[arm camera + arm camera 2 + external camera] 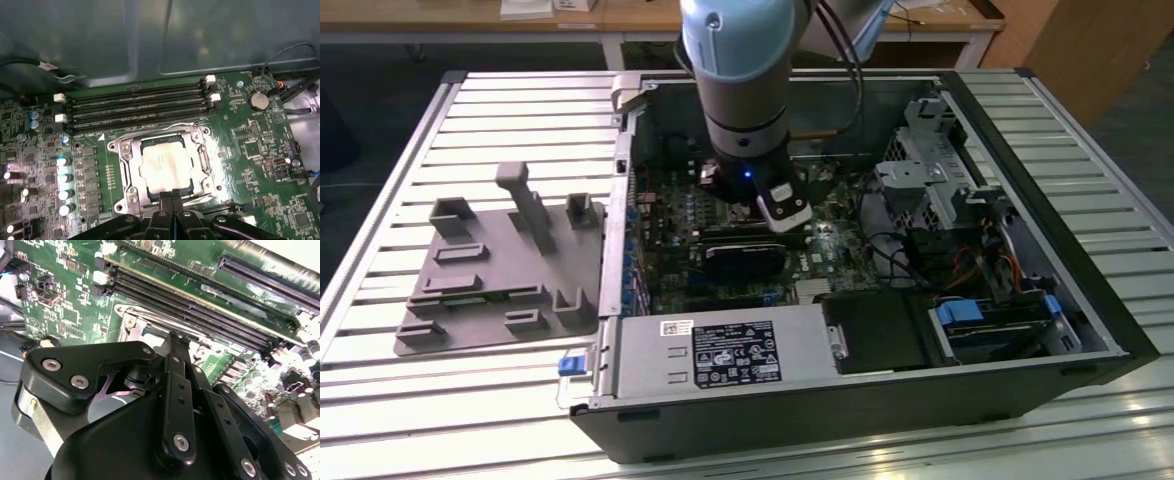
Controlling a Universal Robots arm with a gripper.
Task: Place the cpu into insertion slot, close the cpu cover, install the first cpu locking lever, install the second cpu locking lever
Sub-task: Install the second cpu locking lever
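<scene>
one end effector (171,196) touching the cpu cover (165,167) edge.

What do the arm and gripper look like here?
The arm is a silver-grey cylinder with a light blue cap, a black wrist section with a small blue light, and a dark cable alongside. The gripper is matte black: flat linkage plates joined by silver screws, with narrow fingers.

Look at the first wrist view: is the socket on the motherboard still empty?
No. The cpu already sits in the insertion slot, its silver-grey top showing through the window of the cpu cover.
</scene>
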